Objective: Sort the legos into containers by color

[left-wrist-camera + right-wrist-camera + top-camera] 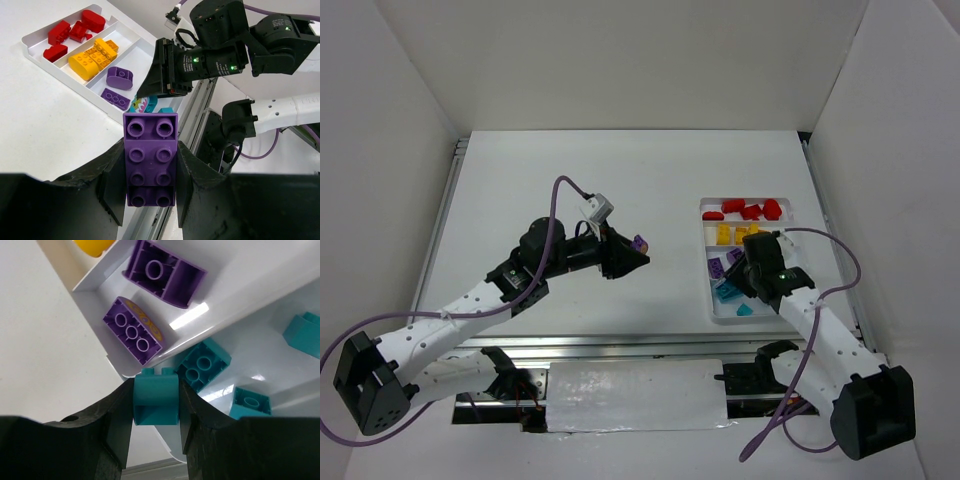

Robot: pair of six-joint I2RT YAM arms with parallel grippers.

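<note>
My left gripper (150,186) is shut on a long purple brick (150,160) and holds it above the table, left of the white tray (706,262); it also shows in the top view (632,252). My right gripper (155,412) is shut on a small teal brick (155,401) over the near corner of the tray, above the teal compartment; in the top view it is at the tray's near end (742,283). The tray holds red bricks (72,32), yellow-orange bricks (92,57), two purple bricks (133,330) and teal bricks (202,365), each colour in its own compartment.
White walls enclose the table on the left, back and right. A metal rail (620,345) runs along the near edge between the arm bases. My right arm (215,55) hangs over the tray's near end in the left wrist view.
</note>
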